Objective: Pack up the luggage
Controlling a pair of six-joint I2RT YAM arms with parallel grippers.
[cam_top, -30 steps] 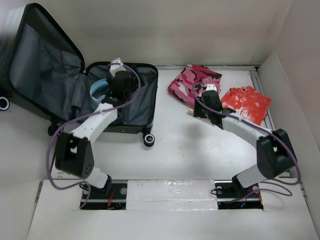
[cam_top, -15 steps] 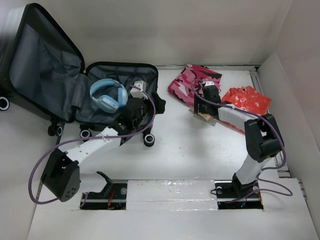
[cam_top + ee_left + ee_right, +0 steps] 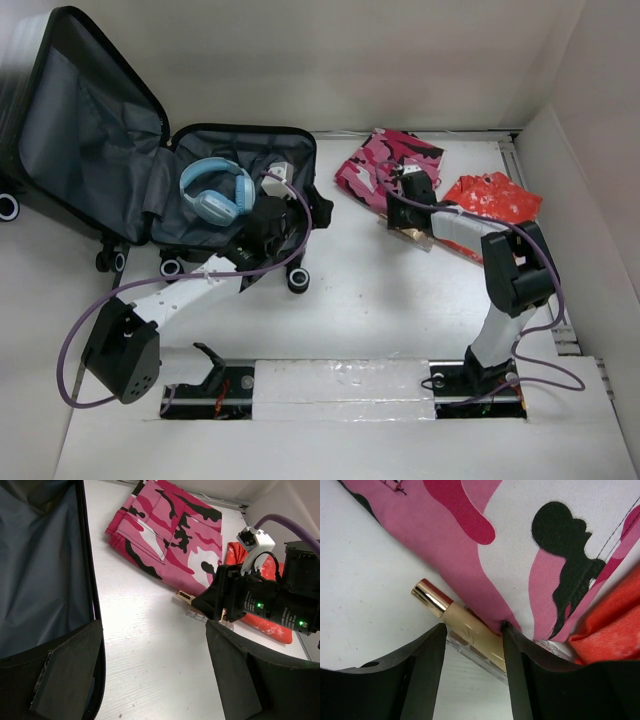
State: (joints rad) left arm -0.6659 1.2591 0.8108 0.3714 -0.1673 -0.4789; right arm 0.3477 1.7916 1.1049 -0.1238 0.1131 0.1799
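The luggage (image 3: 240, 130) lies open at the left, its lid (image 3: 90, 130) raised, and blue headphones (image 3: 215, 190) rest on its grey lining (image 3: 40, 570). My left gripper (image 3: 312, 205) hovers open and empty over the suitcase's right rim, its fingertips (image 3: 65, 680) wide apart. My right gripper (image 3: 472, 650) is open, its jaws on either side of a beige cosmetic tube (image 3: 470, 627) with a gold cap. The tube lies on a clear palette (image 3: 480, 657), against the pink camouflage cloth (image 3: 520, 540). The right jaw touches the cloth's edge.
The pink camouflage cloth (image 3: 385, 160) lies folded at the back centre-right, with a red bag (image 3: 500, 195) beside it on the right. The tube and palette (image 3: 408, 234) sit just in front of the cloth. White walls (image 3: 590, 150) close in the back and right side.
My left arm has drawn out of the suitcase to its right rim, leaving the headphones inside. My right arm has folded in and its gripper has moved onto the tube by the cloth.
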